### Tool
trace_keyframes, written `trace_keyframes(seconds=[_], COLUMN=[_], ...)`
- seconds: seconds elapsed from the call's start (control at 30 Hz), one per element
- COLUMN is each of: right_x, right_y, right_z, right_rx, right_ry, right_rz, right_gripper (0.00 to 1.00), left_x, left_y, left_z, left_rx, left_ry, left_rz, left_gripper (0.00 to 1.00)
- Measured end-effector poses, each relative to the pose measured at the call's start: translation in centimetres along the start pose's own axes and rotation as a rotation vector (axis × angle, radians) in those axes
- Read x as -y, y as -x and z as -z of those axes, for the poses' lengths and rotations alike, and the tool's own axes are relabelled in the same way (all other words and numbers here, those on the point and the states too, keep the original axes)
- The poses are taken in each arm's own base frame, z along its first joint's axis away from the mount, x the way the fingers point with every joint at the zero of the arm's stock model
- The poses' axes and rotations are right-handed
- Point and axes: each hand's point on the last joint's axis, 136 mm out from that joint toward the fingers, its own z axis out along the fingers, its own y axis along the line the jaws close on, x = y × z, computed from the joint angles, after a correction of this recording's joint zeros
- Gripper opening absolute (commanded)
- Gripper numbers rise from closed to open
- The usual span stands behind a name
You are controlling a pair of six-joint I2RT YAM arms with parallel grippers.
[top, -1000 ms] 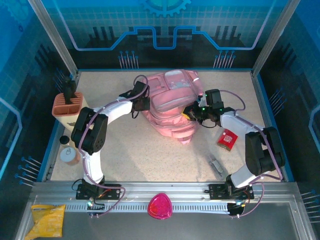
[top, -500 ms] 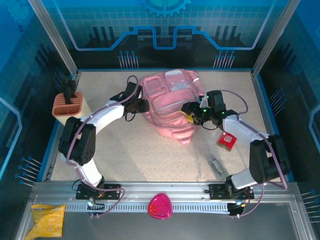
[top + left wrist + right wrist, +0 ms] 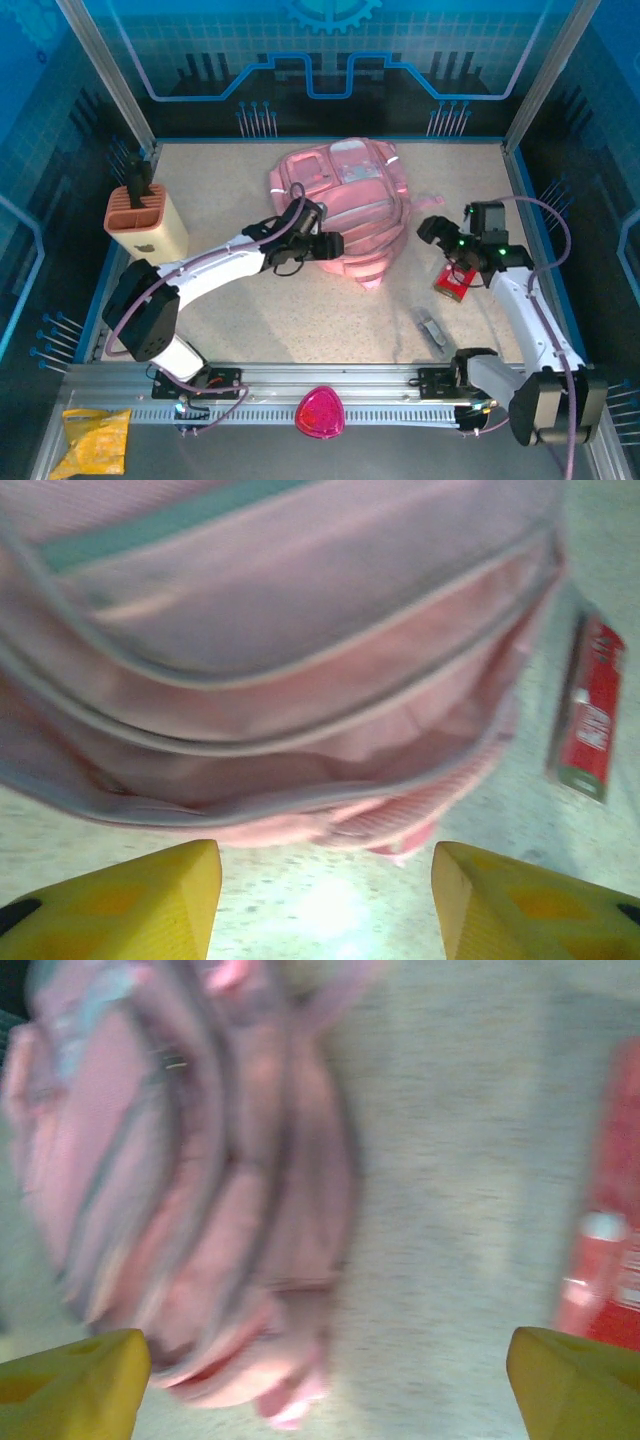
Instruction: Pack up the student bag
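1. Over at the table's left edge stands a tan slotted holder (image 3: 145, 222) with dark items sticking up out of it. A yellow packet (image 3: 95, 440) lies on the near ledge below.
2. The left arm reaches toward the middle. The left gripper (image 3: 325, 880) has its yellow fingers (image 3: 120, 900) spread with nothing between them, just short of the bag's near edge.
3. A magenta rounded-triangle object (image 3: 320, 412) sits on the near rail between the arm bases.
4. The student bag (image 3: 340, 195) lies on the speckled table (image 3: 250, 320), central and toward the back.
5. A small grey object (image 3: 432, 330) lies right of centre, nearer the front.
6. A red box (image 3: 455, 280) lies right of the bag, apart from it.
7. The right gripper (image 3: 327, 1360) hangs over bare table between the bag and the red box, its fingers wide apart and holding nothing.
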Motion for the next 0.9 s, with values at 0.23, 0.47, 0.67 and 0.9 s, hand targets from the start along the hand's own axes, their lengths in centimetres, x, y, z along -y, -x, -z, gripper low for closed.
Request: trace_keyframes(seconds=[0.23,0.47,0.67,0.9], right_x=[8.1,11.8,12.6,9.8], right_y=[0.3,0.3,-1.0,-3.1], right_z=[-0.7,-3.7,-6.7,-8.5], right_rx=[0.002,-0.054,-0.159,-0.252], right_ry=[-0.157,-0.211,-0.213,-0.155], right_rz=[-0.205,-0.305,-0.314,-0.206], right_gripper=[0.98,0.90,0.73,0.51], left_x=[4.4,6.6,8.4,9.8], left_y=[-2.2,-4.3,-4.5,-3.9], left_z=[-0.5,-2.6,-3.4,-4.2], left_rx=[0.006,-0.030,-0.038,-0.024], left_ry=[-0.102,-0.131,-0.146,-0.155], left_rz=[0.028,0.024,0.020,0.019], left_gripper=[0.58,0.58,0.58,0.57])
